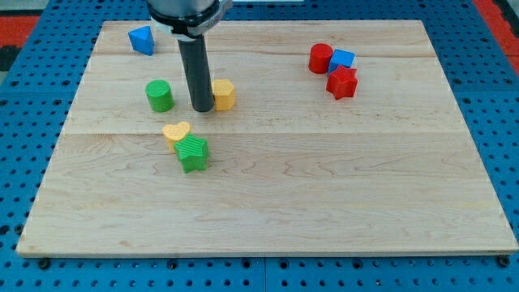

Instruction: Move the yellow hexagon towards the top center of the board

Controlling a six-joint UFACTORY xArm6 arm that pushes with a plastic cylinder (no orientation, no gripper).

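Blocks crowd the board's (268, 203) upper half in the camera view: a green cylinder (160, 96) stands to the view's left of my tip (202, 108), a yellow heart (175, 131) touches a green star (193, 152) below it, and a blue block (142, 39) sits near the top-left corner. Top right, a red cylinder (320, 58), blue cube (342, 59) and red star (342, 83) cluster together. My tip, a bare rod holding nothing, presses against the left side of the yellow hexagon (224, 94). Pale wood planks lie on a blue pegboard (32, 146)
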